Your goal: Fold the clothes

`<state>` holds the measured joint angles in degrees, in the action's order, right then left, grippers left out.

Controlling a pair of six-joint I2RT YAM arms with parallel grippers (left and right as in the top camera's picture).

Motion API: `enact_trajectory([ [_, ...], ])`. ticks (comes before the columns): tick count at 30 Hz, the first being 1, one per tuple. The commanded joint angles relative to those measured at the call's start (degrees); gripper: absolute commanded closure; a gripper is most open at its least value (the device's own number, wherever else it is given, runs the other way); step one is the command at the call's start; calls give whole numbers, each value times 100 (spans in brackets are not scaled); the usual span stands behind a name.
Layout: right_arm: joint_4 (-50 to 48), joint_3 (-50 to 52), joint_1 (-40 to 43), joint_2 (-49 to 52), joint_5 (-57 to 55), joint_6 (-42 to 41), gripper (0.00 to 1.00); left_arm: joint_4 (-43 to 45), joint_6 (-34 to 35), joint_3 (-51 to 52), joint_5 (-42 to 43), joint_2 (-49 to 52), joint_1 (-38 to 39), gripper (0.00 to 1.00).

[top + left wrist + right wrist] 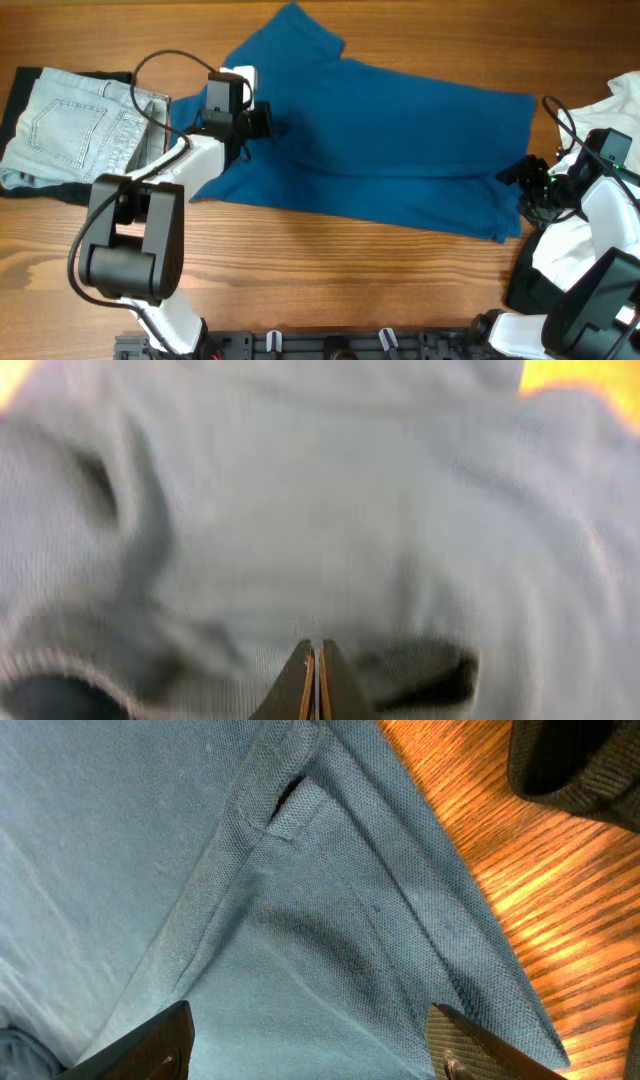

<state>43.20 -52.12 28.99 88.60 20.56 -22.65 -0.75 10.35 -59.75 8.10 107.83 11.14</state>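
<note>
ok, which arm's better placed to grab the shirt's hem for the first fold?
Right. The right gripper is open over the hem of the shirt, beside the side slit. The left gripper is shut, at the shirt's far end.

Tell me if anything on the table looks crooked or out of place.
The blue shirt lies skewed across the table, not squared to its edge, with fabric bunched near the left pincer. Nothing looks damaged.
</note>
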Motion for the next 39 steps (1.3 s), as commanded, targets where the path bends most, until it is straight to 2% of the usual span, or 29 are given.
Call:
enact_trajectory([
  [1, 33, -85, 33, -107, 55, 0, 25, 581, 107, -151, -240, 136, 13, 95],
  [4, 44, -85, 33, -107, 55, 2, 25, -37, 125, -492, -157, 72, -2, 96],
  [7, 90, -85, 33, -107, 52, 20, 25, -1102, 85, -824, 109, -140, -2, 90],
  [12, 72, -85, 33, -107, 52, 15, 25, -1954, -98, -857, 570, -350, 50, 81],
  [14, 70, -85, 33, -107, 52, 13, 25, -2157, -98, -844, 433, -273, 52, 82],
  [15, 66, -85, 33, -107, 52, 13, 25, -2186, -98, -828, 367, -205, 52, 86],
  [19, 57, -85, 33, -107, 52, 11, 25, -2011, -98, -798, 227, 162, 52, 96],
  [27, 74, -85, 33, -107, 52, 17, 25, -1777, -94, -798, -55, 621, 52, 96],
  [39, 55, -85, 33, -107, 52, 2, 25, -289, -68, -798, -68, 693, 70, 96],
])
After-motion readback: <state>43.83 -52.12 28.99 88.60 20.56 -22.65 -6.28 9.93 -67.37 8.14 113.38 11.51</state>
